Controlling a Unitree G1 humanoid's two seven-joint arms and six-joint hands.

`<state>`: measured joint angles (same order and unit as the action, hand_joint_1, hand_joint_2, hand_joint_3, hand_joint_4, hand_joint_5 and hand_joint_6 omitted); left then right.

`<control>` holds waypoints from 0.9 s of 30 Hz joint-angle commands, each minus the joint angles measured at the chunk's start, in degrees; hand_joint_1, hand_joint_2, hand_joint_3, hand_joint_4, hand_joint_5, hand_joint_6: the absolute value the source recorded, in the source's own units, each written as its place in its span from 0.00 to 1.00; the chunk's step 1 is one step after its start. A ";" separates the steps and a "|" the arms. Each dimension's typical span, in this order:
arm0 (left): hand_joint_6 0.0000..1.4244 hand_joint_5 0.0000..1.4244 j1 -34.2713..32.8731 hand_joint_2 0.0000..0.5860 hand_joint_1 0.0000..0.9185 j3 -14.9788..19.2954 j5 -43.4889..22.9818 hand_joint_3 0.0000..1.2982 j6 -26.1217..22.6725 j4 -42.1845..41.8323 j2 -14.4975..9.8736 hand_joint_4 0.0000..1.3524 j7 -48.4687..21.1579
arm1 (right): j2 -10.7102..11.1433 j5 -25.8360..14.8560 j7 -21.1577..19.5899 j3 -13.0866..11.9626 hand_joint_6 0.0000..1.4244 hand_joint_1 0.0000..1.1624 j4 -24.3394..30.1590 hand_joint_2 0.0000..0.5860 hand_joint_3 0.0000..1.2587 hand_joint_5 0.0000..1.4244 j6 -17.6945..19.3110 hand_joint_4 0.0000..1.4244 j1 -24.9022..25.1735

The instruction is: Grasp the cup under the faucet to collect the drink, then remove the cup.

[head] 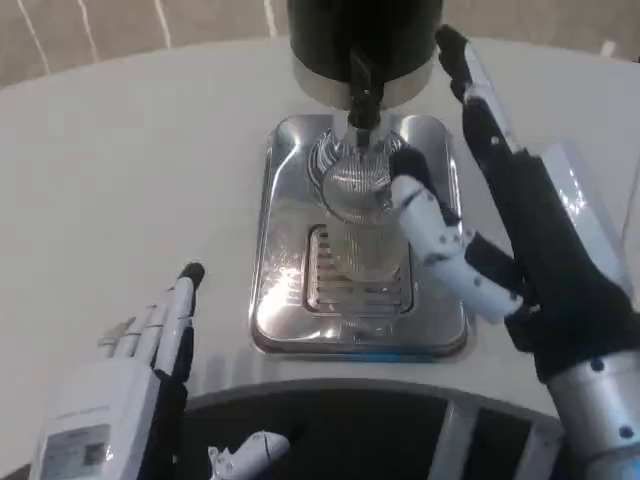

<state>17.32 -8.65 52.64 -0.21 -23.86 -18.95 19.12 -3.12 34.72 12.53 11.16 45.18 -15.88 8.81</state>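
Cup [358, 215]: clear, ribbed glass, stood upright on the silver drip tray [290, 300], mouth up toward the camera, long axis vertical, directly below the black faucet [362, 88]. Sat over the slotted grate [355, 290] near the tray's middle. Contents too hard to make out through the glass.

Right hand [490, 215], at the cup's 3 o'clock, open beside it: thumb [425, 215] pointing toward the near right side of the glass, black tip near the rim's edge; the long fingers stretched up toward 12 o'clock past the cup's far right side, one black fingertip reaching beside the dispenser body [365, 45]. Palm turned toward the cup, black glove-like back facing right. Fully open rather than clasping the cup. Silver forearm ran off toward 5 o'clock at the picture's corner.

Left hand [140, 370], well apart from the tray at roughly 8 o'clock, held nothing: fingers straight, close together, pointing to 12 o'clock, white back up, held well above the white table [120, 170].

Outward from there: dispenser standing at the tray's 12 o'clock edge, its spout just above the cup's mouth.
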 commanded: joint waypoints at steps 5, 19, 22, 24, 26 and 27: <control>0.11 0.09 1.73 0.20 0.00 0.05 1.28 0.00 0.61 -1.45 1.04 0.00 -0.05 | 1.68 -5.33 1.72 -1.46 0.00 0.37 -5.15 1.00 0.00 0.00 -4.21 0.00 9.87; 0.11 0.09 2.42 0.20 0.00 0.70 1.90 0.00 0.67 -1.21 2.09 0.00 0.05 | 1.57 -12.45 -0.47 -0.18 0.00 0.37 -16.15 0.99 0.00 0.00 -3.86 0.00 20.02; 0.11 0.09 2.34 0.20 0.00 0.88 1.88 0.00 0.68 -1.04 2.17 0.00 0.06 | 0.73 -13.44 -1.48 0.40 0.00 0.37 -16.87 0.99 0.00 0.00 -3.74 0.00 20.33; 0.11 0.09 2.26 0.20 0.00 1.05 1.64 0.00 0.76 -0.86 2.25 0.00 0.25 | 0.55 -14.18 -1.92 0.55 0.00 0.37 -17.58 0.99 0.00 0.00 -3.62 0.00 20.63; 0.11 0.09 2.24 0.21 0.00 1.23 1.33 0.00 0.90 -0.73 2.35 0.00 0.50 | 0.79 -14.73 -2.12 0.75 0.00 0.37 -18.21 0.99 0.00 0.00 -3.51 0.00 21.16; 0.12 0.09 2.24 0.21 0.00 1.41 0.98 0.00 0.87 -0.64 2.38 0.00 0.34 | 0.94 -14.92 -2.18 0.82 0.00 0.37 -18.39 0.99 0.00 0.00 -3.50 0.00 21.37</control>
<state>19.12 -7.76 54.19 0.05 -25.10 -16.89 19.13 -2.10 20.82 10.52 11.20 27.41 -20.16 29.11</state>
